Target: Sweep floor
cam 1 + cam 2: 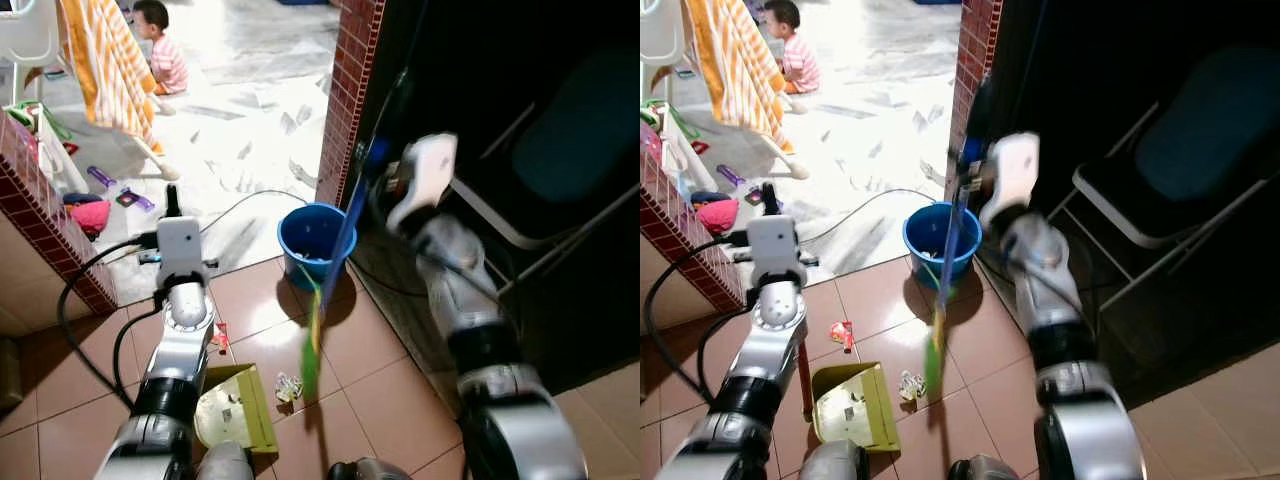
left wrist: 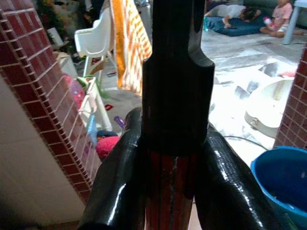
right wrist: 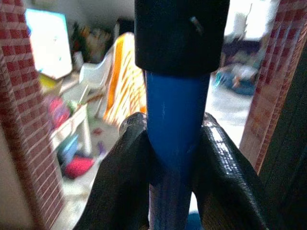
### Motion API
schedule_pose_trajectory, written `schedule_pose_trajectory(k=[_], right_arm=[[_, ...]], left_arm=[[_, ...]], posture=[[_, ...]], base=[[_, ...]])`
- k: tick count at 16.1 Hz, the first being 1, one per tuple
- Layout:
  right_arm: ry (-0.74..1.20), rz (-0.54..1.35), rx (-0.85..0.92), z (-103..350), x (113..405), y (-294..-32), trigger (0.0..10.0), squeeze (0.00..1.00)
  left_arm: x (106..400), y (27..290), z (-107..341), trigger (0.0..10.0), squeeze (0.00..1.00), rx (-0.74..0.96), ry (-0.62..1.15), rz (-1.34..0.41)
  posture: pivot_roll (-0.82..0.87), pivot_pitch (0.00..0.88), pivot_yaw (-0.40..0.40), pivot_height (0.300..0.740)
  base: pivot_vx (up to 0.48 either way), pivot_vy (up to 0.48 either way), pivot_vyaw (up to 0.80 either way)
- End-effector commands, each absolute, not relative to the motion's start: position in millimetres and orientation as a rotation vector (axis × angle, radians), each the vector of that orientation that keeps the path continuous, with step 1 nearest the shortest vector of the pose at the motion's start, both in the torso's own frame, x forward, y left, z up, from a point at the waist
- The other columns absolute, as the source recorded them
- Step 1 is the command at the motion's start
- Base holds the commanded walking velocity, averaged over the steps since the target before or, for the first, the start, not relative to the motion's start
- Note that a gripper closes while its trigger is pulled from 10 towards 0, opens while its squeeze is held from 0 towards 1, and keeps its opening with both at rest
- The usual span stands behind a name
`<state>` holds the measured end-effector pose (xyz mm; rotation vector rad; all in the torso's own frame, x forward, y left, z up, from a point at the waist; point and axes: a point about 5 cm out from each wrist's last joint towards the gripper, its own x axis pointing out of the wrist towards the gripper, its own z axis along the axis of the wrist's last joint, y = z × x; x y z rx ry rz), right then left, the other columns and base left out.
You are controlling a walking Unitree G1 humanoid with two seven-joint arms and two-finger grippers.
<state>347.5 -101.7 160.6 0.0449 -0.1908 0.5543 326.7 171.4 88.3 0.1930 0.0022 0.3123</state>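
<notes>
Right wrist view: right gripper [image 3: 172,143] clamped tight on the blue broom handle [image 3: 175,120], both fingers pressed to its sides, near the top end so the arm gets a long swing. Broom [image 1: 330,270] slants down across the tile floor [image 1: 390,390], green bristles [image 1: 312,355] blurred, beside a crumpled bit of litter [image 1: 288,388]. Left gripper [image 2: 168,158] closed on the dark red dustpan handle [image 2: 168,191], holding the yellow-green dustpan [image 1: 235,410] mouth toward the litter, likely so the sweep goes straight in. Count: one broom, one dustpan, two litter bits on the tiles, the second a red wrapper [image 1: 842,333] toward the dustpan's far side. One blue bucket [image 1: 312,240] stands at the doorway edge by the brick pillar [image 1: 348,100]; one folding chair [image 1: 1170,190] in the dark side; a child sits in the far room.
</notes>
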Motion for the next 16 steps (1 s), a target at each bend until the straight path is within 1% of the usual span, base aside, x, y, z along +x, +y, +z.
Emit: schedule_pose_trajectory(k=[1,2,3,5,6,8,10,12,14,16], right_arm=[[-0.173,0.621,0.009,156,342,-96,10.0,0.0],[-0.14,0.665,-0.011,144,334,-93,10.0,0.0],[-0.119,0.678,0.01,135,329,-93,10.0,0.0],[-0.07,0.665,-0.04,124,324,-94,10.0,0.0],[-0.093,0.657,-0.097,121,319,-93,10.0,0.0],[-0.129,0.652,-0.143,123,316,-86,10.0,0.0],[-0.171,0.64,-0.101,129,317,-79,10.0,0.0],[-0.181,0.653,-0.001,133,318,-67,10.0,0.0],[-0.156,0.655,0.174,141,321,-59,10.0,0.0],[-0.121,0.652,0.298,148,328,-61,10.0,0.0]], left_arm=[[333,162,92,10.0,0.0,0.195,-0.023,0.253],[336,156,92,10.0,0.0,0.209,-0.025,0.22],[338,151,91,10.0,0.0,0.211,-0.024,0.203],[341,143,86,10.0,0.0,0.195,0.006,0.176],[343,132,82,10.0,0.0,0.185,0.025,0.141],[344,120,79,10.0,0.0,0.177,0.043,0.106],[345,114,79,10.0,0.0,0.158,0.046,0.085],[345,113,77,10.0,0.0,0.147,0.051,0.087],[343,112,72,10.0,0.0,0.133,0.08,0.094],[340,112,63,10.0,0.0,0.086,0.137,0.073]], posture=[[-0.04,0.017,-0.08,0.74],[-0.06,0.019,-0.078,0.74],[-0.06,0.021,-0.078,0.74],[-0.08,0.027,-0.076,0.74],[-0.09,0.031,-0.075,0.74],[-0.1,0.034,-0.075,0.74],[-0.1,0.03,-0.077,0.74],[-0.1,0.028,-0.077,0.74],[-0.1,0.015,-0.084,0.74],[-0.1,0.007,-0.09,0.74]], base=[[0.0,0.0,0.0],[0.0,0.0,0.0],[0.0,0.0,0.0],[0.0,0.0,0.0],[0.0,0.0,0.0],[0.0,0.0,0.0],[0.0,0.0,0.0],[0.0,0.0,0.0],[0.0,0.0,0.0],[0.0,0.0,0.0]])
